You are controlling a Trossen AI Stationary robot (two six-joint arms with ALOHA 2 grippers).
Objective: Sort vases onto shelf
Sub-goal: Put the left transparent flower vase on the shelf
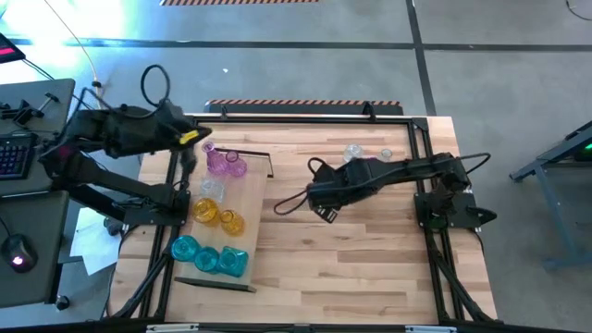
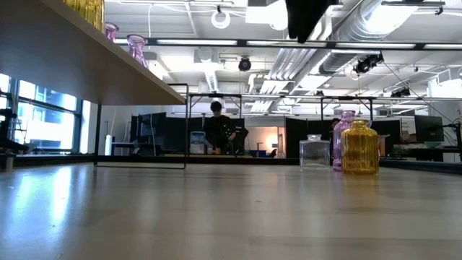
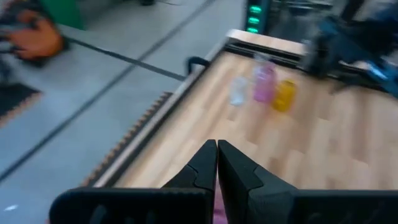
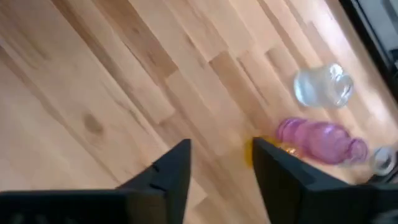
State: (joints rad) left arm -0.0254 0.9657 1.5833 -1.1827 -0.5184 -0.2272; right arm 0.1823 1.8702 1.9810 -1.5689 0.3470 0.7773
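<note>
The shelf [image 1: 252,190] stands on the table's left part and carries pink [image 1: 223,163], clear [image 1: 211,188], amber [image 1: 206,212] and teal vases [image 1: 186,247]. In the low view its board [image 2: 72,58] is seen from below. A clear [image 2: 314,152], a pink [image 2: 342,137] and an amber vase [image 2: 359,148] stand on the tabletop at the far right. My left gripper [image 3: 217,158] is shut on nothing, held above the shelf's far end [image 1: 197,139]. My right gripper [image 4: 219,163] hangs open over bare wood near the table's middle [image 1: 325,209], short of those vases.
Dark metal frame rails [image 1: 305,116] run along the table's far edge and sides. Bare wood [image 1: 351,268] lies between the shelf and the right arm's base [image 1: 444,199]. A person [image 2: 216,126] stands far behind the table in the room.
</note>
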